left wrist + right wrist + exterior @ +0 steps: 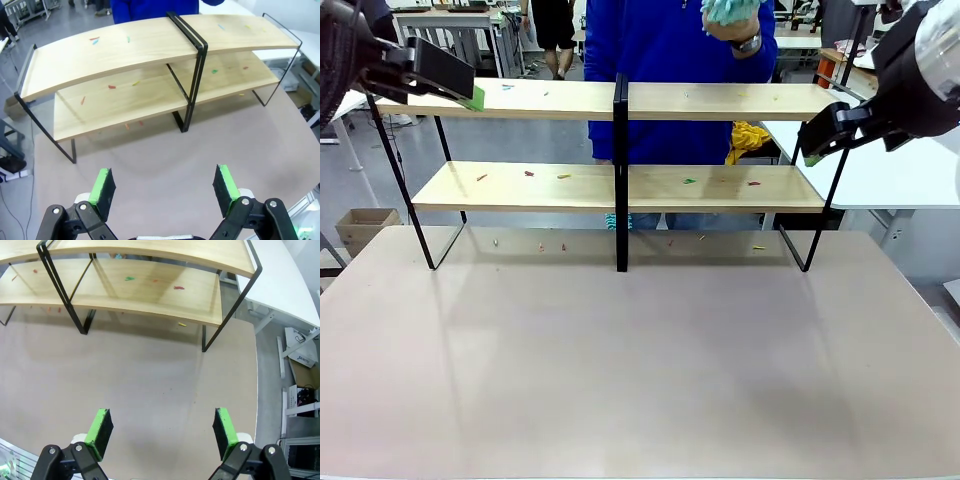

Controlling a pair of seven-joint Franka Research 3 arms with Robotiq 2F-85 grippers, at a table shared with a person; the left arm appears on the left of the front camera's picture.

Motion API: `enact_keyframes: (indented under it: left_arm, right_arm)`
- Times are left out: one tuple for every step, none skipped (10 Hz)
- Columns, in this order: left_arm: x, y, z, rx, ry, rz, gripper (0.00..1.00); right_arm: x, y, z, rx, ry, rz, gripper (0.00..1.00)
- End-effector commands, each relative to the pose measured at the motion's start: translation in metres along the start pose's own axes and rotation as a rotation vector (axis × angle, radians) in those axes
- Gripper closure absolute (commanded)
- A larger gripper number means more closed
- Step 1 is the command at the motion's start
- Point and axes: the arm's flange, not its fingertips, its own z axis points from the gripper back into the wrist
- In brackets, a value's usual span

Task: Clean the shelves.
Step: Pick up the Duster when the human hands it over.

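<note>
Bare tabletop (pixel 640 380) lies wide open before the shelves (pixel 720 187). Between the upper and lower boards runs a long slot, cut midway by the black centre posts (pixel 621 170). Above the top board, a person's hand (pixel 735 28) with a teal duster (pixel 728 8) crowds the far side.

Bright even light, soft shadows under shelves (pixel 520 186) (wrist views bow edges), focus sharp.

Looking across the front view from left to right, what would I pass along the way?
cardboard box → left gripper → middle posts of the shelves → person's hand holding a teal duster → right gripper
</note>
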Motion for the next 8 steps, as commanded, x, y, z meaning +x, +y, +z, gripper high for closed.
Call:
enact_keyframes:
  left_arm:
    - [-0.004,0.0028,-0.0018,0.001,0.012,-0.021,0.0]
    - [0.0,0.0,0.0,0.0,0.0,0.0,0.0]
    - [0.0,0.0,0.0,0.0,0.0,0.0,0.0]
    - [0.0,0.0,0.0,0.0,0.0,0.0,0.0]
    - [0.0,0.0,0.0,0.0,0.0,0.0,0.0]
    - [0.0,0.0,0.0,0.0,0.0,0.0,0.0]
    - [0.0,0.0,0.0,0.0,0.0,0.0,0.0]
    - [0.0,0.0,0.0,0.0,0.0,0.0,0.0]
  right_arm:
    - [0.0035,0.0051,-0.0031,0.003,-0.013,-0.032,0.0]
    - [0.0037,0.0055,-0.0043,-0.017,-0.024,-0.021,0.0]
    - [0.0,0.0,-0.0002,0.0,0.0,0.0,0.0]
    - [0.0,0.0,-0.0002,0.0,0.0,0.0,0.0]
    - [0.0,0.0,-0.0002,0.0,0.0,0.0,0.0]
    - [0.0,0.0,-0.0002,0.0,0.0,0.0,0.0]
    - [-0.0001,0.0003,-0.0005,-0.002,0.001,0.002,0.0]
    - [-0.0011,0.0019,0.003,0.014,-0.017,0.012,0.0]
